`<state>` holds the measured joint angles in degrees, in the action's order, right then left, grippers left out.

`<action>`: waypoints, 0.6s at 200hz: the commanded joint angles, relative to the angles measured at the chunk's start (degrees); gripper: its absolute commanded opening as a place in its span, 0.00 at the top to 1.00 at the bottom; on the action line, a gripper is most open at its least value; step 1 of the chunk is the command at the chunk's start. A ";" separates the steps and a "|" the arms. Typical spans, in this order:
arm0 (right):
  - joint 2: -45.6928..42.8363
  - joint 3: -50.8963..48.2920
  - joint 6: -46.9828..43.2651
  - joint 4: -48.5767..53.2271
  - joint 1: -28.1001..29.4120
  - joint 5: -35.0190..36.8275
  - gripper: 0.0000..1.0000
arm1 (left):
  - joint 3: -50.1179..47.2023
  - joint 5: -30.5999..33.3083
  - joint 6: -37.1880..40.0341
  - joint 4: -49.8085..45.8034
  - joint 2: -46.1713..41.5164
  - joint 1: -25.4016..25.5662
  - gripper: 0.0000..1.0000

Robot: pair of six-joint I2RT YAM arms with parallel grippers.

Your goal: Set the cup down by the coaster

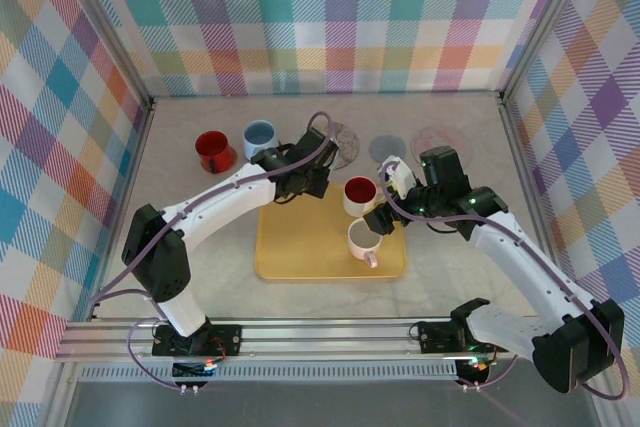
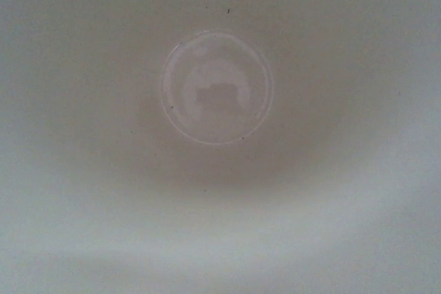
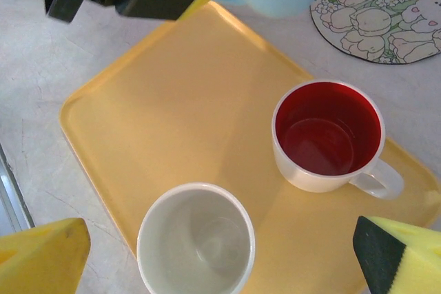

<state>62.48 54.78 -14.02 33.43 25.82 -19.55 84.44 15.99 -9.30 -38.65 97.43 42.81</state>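
While the left hand (image 1: 283, 162) looks clenched on the rim of the pale blue ceramic cup (image 1: 259, 134), near the floral round coaster (image 1: 342, 144), hold it level and land it beside, not on. Right hand (image 1: 385, 209) gapes wide.

Tray's (image 1: 300, 247) left half open, red-lined cup (image 1: 359, 194) and white cup (image 1: 362, 239) block its right

1. Yellow tray (image 1: 300, 247) lies mid-surface, toward the near edge.
2. Red-lined cup (image 1: 359, 195) stands upright at the tray's far right corner.
3. White cup (image 1: 364, 239) stands upright by the tray's right edge.
4. Red mug (image 1: 213, 151) stands toward the surface's far left corner.
5. Checked walls (image 1: 320, 17) enclose three sides of the surface.
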 commanded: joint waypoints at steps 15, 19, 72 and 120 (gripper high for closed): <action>1.68 3.23 0.31 -1.14 -0.67 -1.01 0.01 | 7.75 -0.64 4.38 2.98 4.81 -3.43 1.00; 1.97 3.45 0.31 -0.99 -0.69 -1.10 0.01 | 8.53 -1.03 4.80 2.84 5.55 -3.76 1.00; 5.82 6.17 1.70 1.08 -2.31 -1.98 0.01 | 19.80 -8.25 7.76 0.85 14.78 -8.10 1.00; 8.46 7.43 1.97 1.81 -3.74 -1.37 0.01 | 23.74 -11.19 8.54 1.62 21.21 -10.63 1.00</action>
<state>70.02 59.83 -12.69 34.13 22.79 -19.99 104.66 6.85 -2.24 -39.05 116.84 33.19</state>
